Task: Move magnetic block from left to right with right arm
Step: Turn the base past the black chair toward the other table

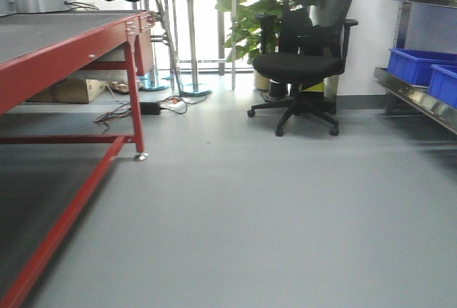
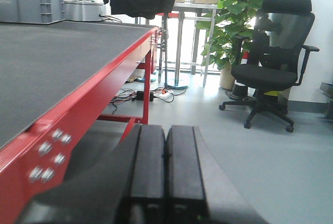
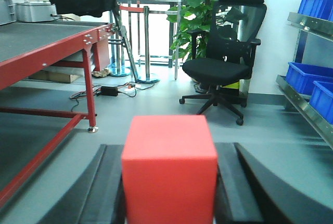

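The right gripper [image 3: 170, 199] grips the magnetic block [image 3: 169, 167] between its 2 fingers, off the red table [image 3: 47, 52]; the carry looks to be under way. Next comes a steady sweep rightward, then a level set-down; the left gripper [image 2: 166, 164] is pressed closed, empty. Being a cube, the block has no long axis; 1 flat face squarely meets the wrist camera.

Magnetic block [image 3: 169, 167] — plain solid-red cube, matte faces, sharp edges, no marks. Held upright and square, clamped between dark jaws of right gripper [image 3: 170, 187]. Top and near faces seen — bottom edge cut off by frame.
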Motion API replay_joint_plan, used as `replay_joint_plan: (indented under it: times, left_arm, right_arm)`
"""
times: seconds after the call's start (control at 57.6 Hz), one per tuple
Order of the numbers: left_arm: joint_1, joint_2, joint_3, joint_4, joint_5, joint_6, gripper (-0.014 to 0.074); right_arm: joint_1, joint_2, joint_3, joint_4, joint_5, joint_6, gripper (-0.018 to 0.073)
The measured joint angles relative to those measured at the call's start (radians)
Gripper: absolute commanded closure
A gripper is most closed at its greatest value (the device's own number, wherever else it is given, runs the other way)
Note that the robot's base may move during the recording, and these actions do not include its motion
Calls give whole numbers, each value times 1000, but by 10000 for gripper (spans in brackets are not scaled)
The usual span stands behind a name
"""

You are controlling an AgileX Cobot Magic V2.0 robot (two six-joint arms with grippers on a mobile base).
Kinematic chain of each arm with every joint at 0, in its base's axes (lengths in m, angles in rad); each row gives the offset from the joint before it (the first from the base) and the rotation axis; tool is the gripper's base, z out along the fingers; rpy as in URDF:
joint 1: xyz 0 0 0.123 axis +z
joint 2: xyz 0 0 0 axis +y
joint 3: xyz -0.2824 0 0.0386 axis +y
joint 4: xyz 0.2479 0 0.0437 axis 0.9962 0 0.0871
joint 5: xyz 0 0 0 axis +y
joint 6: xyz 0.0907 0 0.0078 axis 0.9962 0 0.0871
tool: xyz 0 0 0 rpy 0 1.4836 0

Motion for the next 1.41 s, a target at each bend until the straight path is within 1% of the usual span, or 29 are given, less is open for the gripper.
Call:
replay_joint_plan:
  times: [1.406]
  left_arm:
    - [0, 0, 0, 0, 0, 0, 722]
  right_arm:
    - [0, 0, 0, 0, 0, 0, 218]
